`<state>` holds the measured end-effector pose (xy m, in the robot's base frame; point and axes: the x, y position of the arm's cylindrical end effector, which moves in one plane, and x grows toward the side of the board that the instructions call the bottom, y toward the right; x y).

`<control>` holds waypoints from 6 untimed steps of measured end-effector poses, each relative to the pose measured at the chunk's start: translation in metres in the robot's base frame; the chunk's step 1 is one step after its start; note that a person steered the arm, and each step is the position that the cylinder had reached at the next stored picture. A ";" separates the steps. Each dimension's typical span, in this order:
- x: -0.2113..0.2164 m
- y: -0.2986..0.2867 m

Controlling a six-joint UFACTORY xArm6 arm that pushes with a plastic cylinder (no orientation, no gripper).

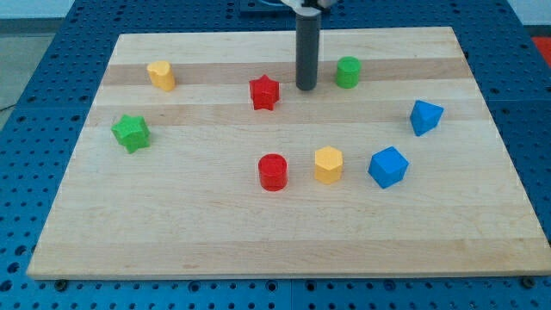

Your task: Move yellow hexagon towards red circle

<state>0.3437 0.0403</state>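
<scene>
The yellow hexagon [328, 164] sits upright on the tabletop [215, 232], low of centre in the view, a squat six-sided block with a paler top face. The red circle [273, 172] stands just to its left, near but apart, with bare wood between them. Just right of the hexagon is a blue block [387, 167], angular in shape, also apart from it. Another blue block [425, 117] lies further up and right. A red star [264, 93] sits above the circle, and a green block [348, 72], roundish, is near the view's top. A second yellow block [161, 76] is at top left and a green star [131, 133] at the left. My tip [306, 88] rests between the red star and the green block, touching neither, well above the hexagon. The end effector is a plain rod: nothing opens, nothing is held.
</scene>
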 end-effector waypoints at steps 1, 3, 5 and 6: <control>0.052 0.034; 0.098 0.051; 0.158 0.021; 0.140 0.018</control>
